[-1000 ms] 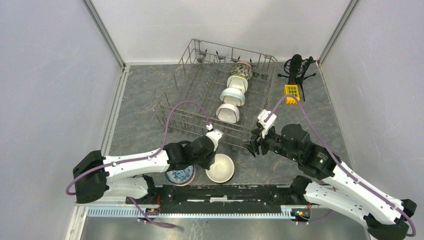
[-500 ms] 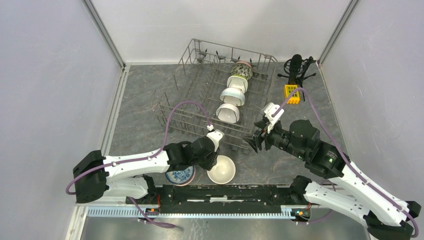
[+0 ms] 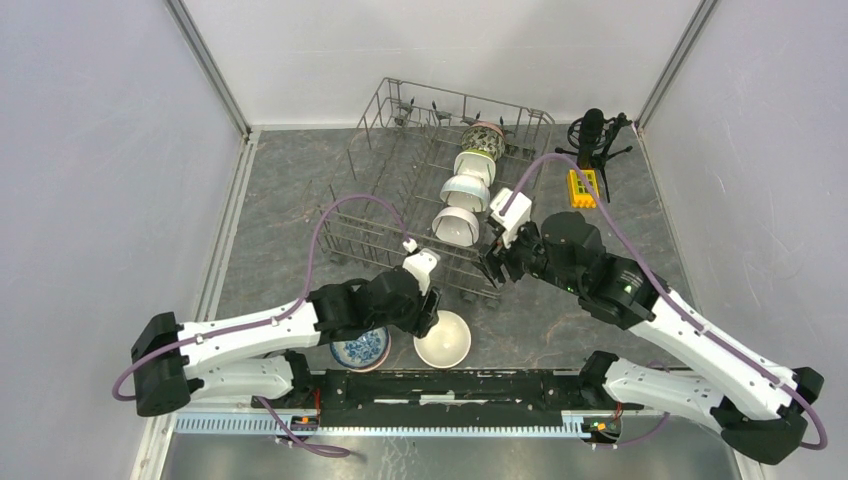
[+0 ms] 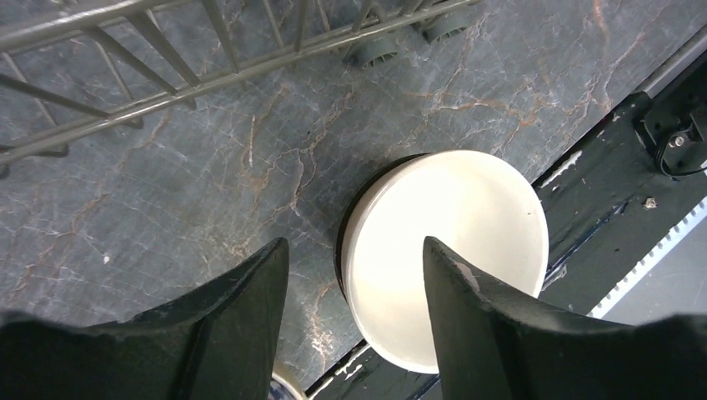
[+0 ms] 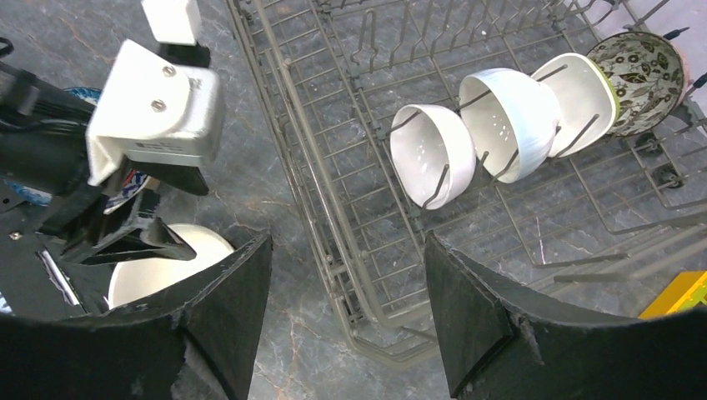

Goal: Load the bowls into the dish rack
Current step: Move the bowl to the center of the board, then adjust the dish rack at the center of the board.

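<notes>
The left gripper (image 3: 428, 305) is low over the table (image 3: 290, 200), near the front edge. Its two fingers are spread apart with nothing gripped. In the left wrist view, one finger is over bare table and the other is over a cream bowl (image 4: 450, 250), so the bowl's left edge sits in the gap. I cannot tell if the fingers touch it.

A blue bowl (image 3: 360, 350) sits on the table just left of the cream bowl, partly under the left arm. Both bowls are outside the rack (image 3: 345, 235).

The rack is just behind them, in the middle of the table. Four bowls stand on edge in one row on its right side. From front to back they are a white bowl (image 5: 433, 154), a second white bowl (image 5: 508, 108), a green-rimmed bowl (image 5: 584, 87) and a patterned bowl (image 5: 638, 71).

The right gripper (image 3: 492, 268) hangs over the rack's front right corner. Its fingers are wide apart and hold nothing.

Right of the rack, by the back corner, stand a black microphone (image 3: 592, 130) and a yellow block (image 3: 582, 183).
</notes>
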